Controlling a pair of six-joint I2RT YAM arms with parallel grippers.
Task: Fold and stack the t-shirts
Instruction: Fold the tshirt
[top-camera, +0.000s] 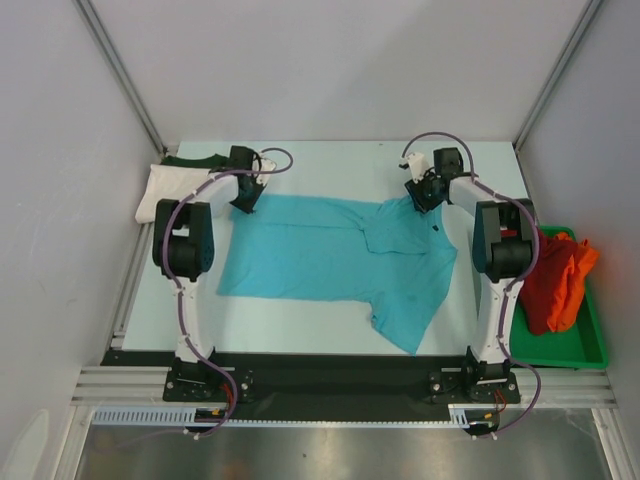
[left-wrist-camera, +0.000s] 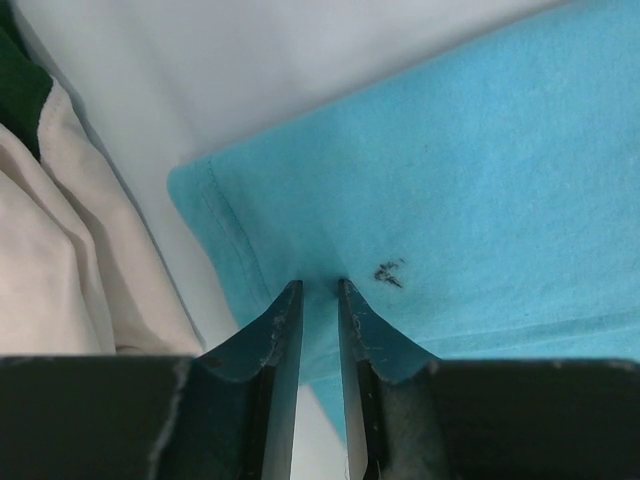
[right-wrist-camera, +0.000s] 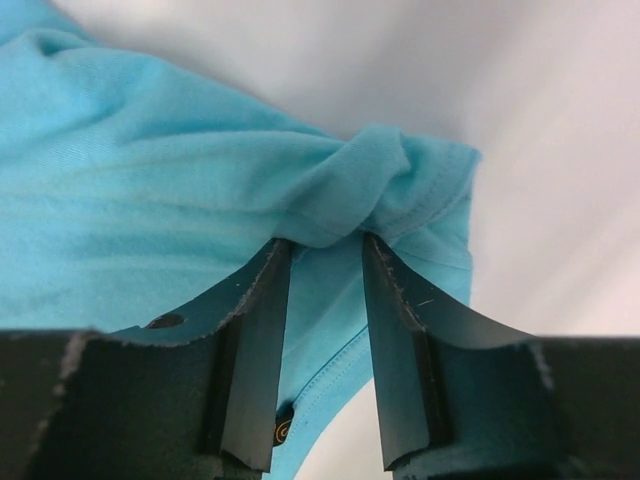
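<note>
1. Top view
   - We see the turquoise t-shirt (top-camera: 330, 260) spread open in the middle of the surface (top-camera: 320, 160), unfolded, one sleeve pointing to the near edge.
   - The white t-shirt (top-camera: 165, 190) and the dark green t-shirt (top-camera: 195, 159) lie touching in the far left corner; whether they are neatly folded we cannot tell.
   - The red t-shirt (top-camera: 545, 285) and the orange t-shirt (top-camera: 580, 258) sit bunched in the green tray (top-camera: 570, 352) at the right.
   - We judge the task under halfway: two shirts perhaps put aside, one being folded, two still waiting.
   - The left hand (top-camera: 245, 200) is at the turquoise shirt's far left corner and the right hand (top-camera: 420, 200) at its far right edge; their jaws are too small to read here.

2. Left wrist view
   - Only here do we see the left hand's jaws narrow, flat turquoise cloth beneath them just inside the hem.
   - The view also shows a small dark mark (left-wrist-camera: 388, 272) on the cloth.
   - White cloth lies just beside the corner.

3. Right wrist view
   - Only here do we see the right hand's jaws part open at a gathered bunch of turquoise cloth at the hemmed edge, with bare surface beyond.
</note>
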